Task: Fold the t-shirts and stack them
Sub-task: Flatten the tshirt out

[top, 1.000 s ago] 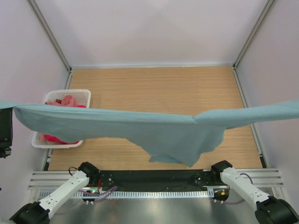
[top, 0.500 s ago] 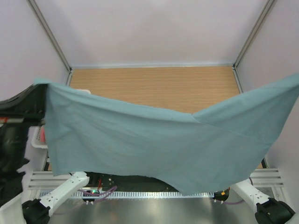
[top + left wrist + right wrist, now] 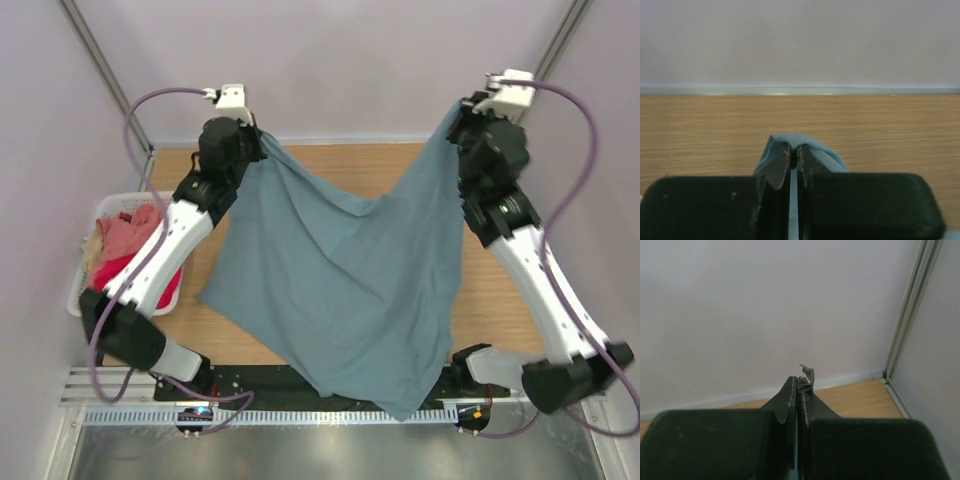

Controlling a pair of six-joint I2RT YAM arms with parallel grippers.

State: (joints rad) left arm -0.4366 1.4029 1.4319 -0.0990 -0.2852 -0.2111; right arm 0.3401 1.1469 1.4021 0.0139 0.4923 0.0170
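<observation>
The grey-teal t-shirt (image 3: pixel 340 280) is held up in the air above the bench (image 3: pixel 340 165), hung between the two arms by its upper corners. The left hand (image 3: pixel 794 150) is clenched on a small fold of the teal cloth, and the right hand (image 3: pixel 798 382) is clenched on a thin scrap of the same shirt. The step in hand is judged to be the spreading of this shirt so that it can be laid flat for folding. For this to be done well, both grips should be kept firm and the top edge, which sags in the middle, should be drawn taut and level. The cloth should then be lowered so that the hanging point meets the wood first, and the rest laid down smoothly after it without bunching. The right corner is seen somewhat higher than the left, so an even descent is advised. Which part of the shirt is gripped cannot be told, and no collar or sleeve can be made out. In the top view the lowest point shows over the black rail (image 3: pixel 250 375) at the near edge, but whether it touches anything cannot be told. Much of the bench is hidden behind the cloth. The white basket (image 3: pixel 76 300) is partly covered by the left arm; salmon pink (image 3: pixel 125 232), crimson (image 3: pixel 170 290) and cream (image 3: pixel 90 245) cloth is seen in it, but the shirts there cannot be counted.
</observation>
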